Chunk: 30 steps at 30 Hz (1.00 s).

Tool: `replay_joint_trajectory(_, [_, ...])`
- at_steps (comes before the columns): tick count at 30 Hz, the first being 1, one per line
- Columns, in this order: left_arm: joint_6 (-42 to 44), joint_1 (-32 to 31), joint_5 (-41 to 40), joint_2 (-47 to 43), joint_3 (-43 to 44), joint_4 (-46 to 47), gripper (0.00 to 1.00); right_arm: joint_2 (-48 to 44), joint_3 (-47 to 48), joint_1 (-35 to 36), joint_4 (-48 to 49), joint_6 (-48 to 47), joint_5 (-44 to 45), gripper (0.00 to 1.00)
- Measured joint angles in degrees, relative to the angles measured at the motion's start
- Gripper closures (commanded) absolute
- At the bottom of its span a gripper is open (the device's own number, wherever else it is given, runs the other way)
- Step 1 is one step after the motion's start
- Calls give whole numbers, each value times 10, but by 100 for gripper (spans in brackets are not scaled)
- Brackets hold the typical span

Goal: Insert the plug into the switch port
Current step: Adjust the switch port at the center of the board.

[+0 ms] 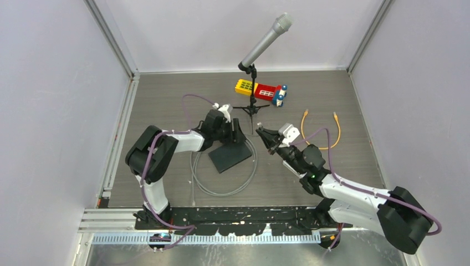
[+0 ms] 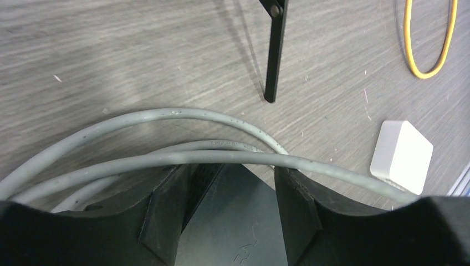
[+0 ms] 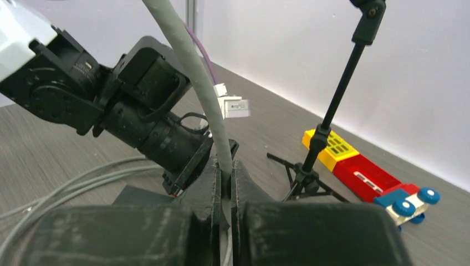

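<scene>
Pre-insertion. Pinching grey cable (image 3: 185,61) in right gripper (image 3: 223,180) jaws, clenched tight; straddling switch (image 1: 228,155) w/ left gripper (image 2: 233,185) jaws, grip unclear. Next: line up plug w/ port, push in.

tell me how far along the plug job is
Done: the right claw is shut on the grey cable. In hand: the left claw straddles the black box, though whether it grips it is unclear. Left: the cable's plug end is in sight but nothing shows it seated in a port, so lining up and pushing in remain.
</scene>
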Motion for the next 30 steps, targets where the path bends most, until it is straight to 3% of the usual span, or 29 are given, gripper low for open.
replay_joint_trajectory(15, [29, -33, -25, -50, -16, -96, 41, -166, -29, 31, -177, 25, 84, 99])
replay_joint_trajectory(30, [74, -36, -40, -45, 67, -257, 40, -137, -31, 32, -260, 89, 195, 99])
